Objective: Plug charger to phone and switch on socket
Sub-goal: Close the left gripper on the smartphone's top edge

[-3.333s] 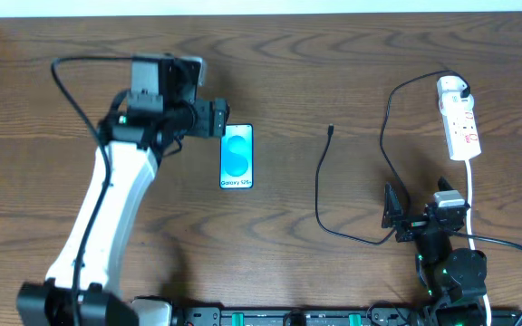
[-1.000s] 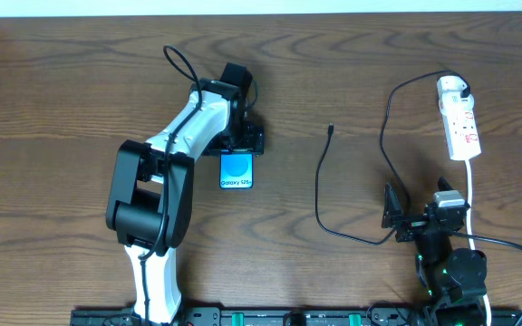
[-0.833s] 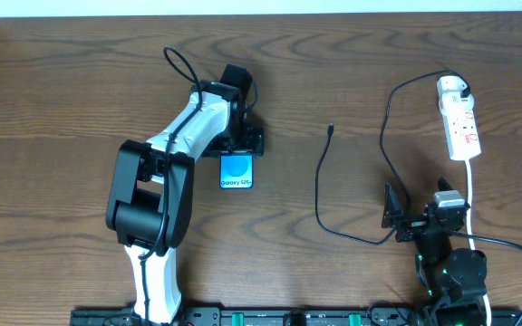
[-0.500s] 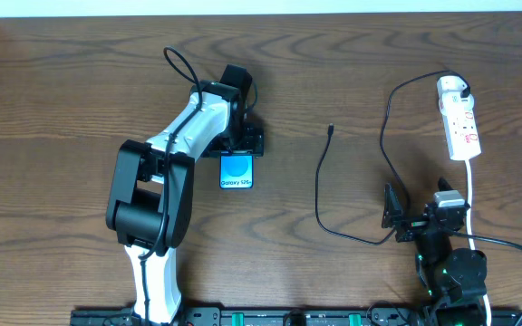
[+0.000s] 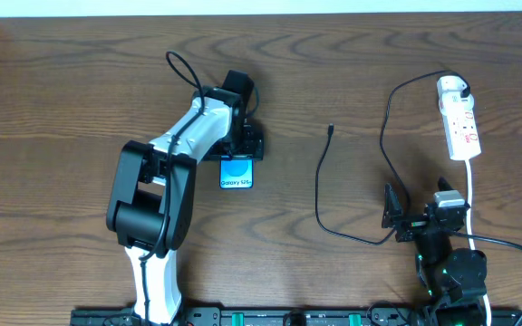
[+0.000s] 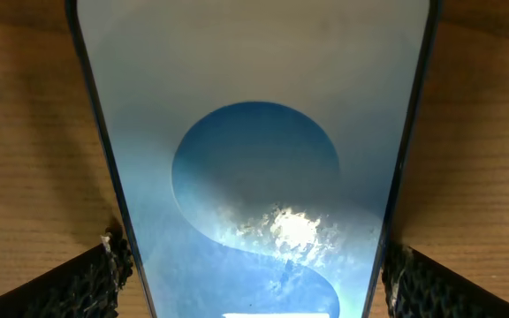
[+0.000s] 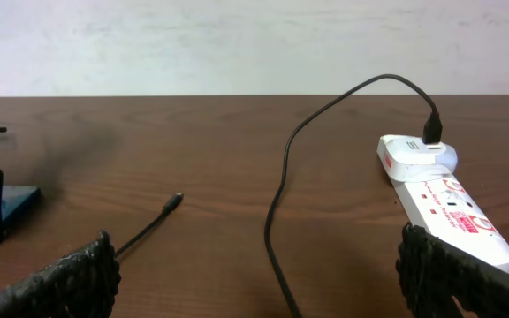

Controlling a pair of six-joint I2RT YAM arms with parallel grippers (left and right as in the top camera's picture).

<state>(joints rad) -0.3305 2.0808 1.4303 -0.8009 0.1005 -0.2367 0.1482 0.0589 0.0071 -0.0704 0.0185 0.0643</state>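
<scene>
The phone [image 5: 236, 171] lies flat left of centre, blue screen up; in the left wrist view [image 6: 254, 177] it fills the frame. My left gripper [image 5: 244, 145] is down over its far end, one finger against each long edge [image 6: 253, 278], shut on it. The charger cable [image 5: 318, 195] loops over the table. Its black connector tip [image 5: 331, 129] lies free right of the phone, and its white plug [image 5: 452, 88] sits in the socket [image 5: 461, 129] at the far right. My right gripper [image 5: 413, 223] is open and empty near the front edge [image 7: 254, 274], facing the cable [image 7: 277, 208] and socket [image 7: 453, 212].
The socket's white cord [image 5: 472, 195] runs down toward the right arm's base. The cable's near loop [image 5: 370, 241] lies just left of my right gripper. A bar with robot mounts [image 5: 288, 317] runs along the front edge.
My left arm swung from left of the phone to over its far end. In the last second it shifted slightly nearer, covering more of the screen. The right arm, phone and cable stayed still.
</scene>
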